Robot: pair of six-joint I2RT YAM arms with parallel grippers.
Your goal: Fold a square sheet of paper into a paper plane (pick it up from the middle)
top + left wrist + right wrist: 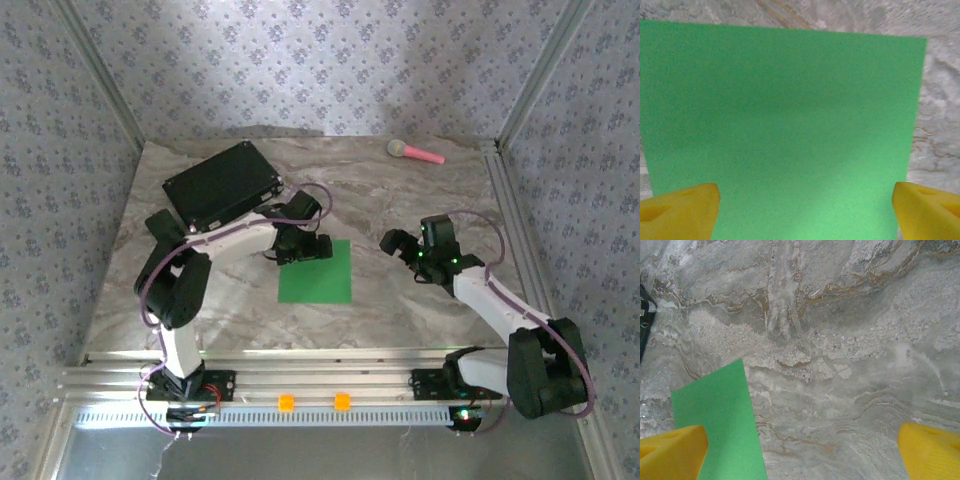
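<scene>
The square sheet of paper [318, 275] lies flat and uncreased near the middle of the marble table [400, 190], between the two arms. The left gripper [303, 248] hangs over its far-left part, yellow fingers [685, 210] spread nearly as wide as the sheet and holding nothing. The right gripper [393, 243] is equally wide open and empty over bare marble just beside the sheet's right edge. Picking up looks like the step in hand. Thin paper on a hard top gives no edge to pinch, so the left gripper should probably centre itself, press lightly, then close so a ridge buckles up between the pads.
</scene>
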